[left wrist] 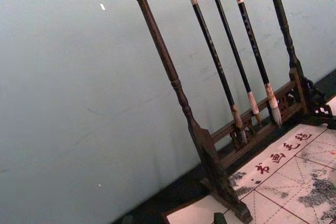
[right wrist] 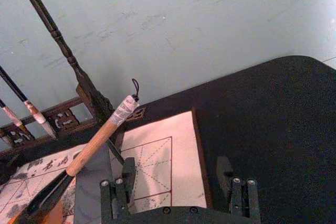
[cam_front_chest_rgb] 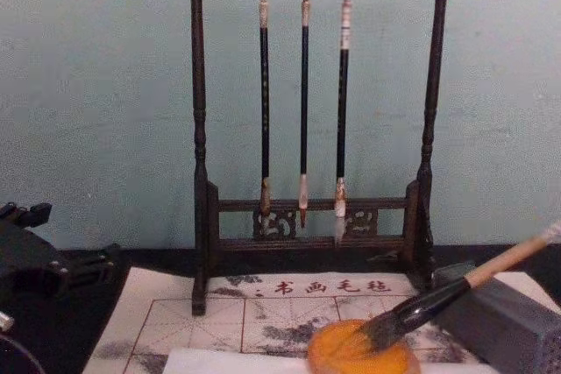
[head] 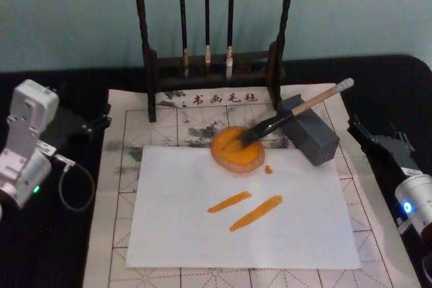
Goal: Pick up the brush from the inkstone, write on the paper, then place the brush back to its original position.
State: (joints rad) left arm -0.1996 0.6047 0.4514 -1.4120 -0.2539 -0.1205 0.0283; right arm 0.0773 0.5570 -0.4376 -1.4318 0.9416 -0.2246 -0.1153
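- Head view: the brush (head: 297, 113) lies slanted, its dark bristles in the orange dish (head: 236, 148) and its tan handle propped on the grey block (head: 308, 128), handle end pointing up and to the right.
- The paper (head: 243, 214) lies on the gridded felt mat (head: 128, 166) in front of the dish, bearing two slanted orange strokes (head: 246, 208) and a small orange spot near the dish.
- The right pincer (head: 378, 141) sits on the black tabletop (head: 385, 92) at the right, just beside the mat's edge and apart from the brush; in the right wrist view its fingers (right wrist: 118, 195) stand spread, with nothing between them.
- The left pincer (head: 81, 125) rests at the left, off the mat, well apart from the brush; its fingers are apart.
- Behind the mat, the wooden rack (head: 209, 65) carries three thin black-handled brushes (cam_front_chest_rgb: 304, 102) hanging upright.
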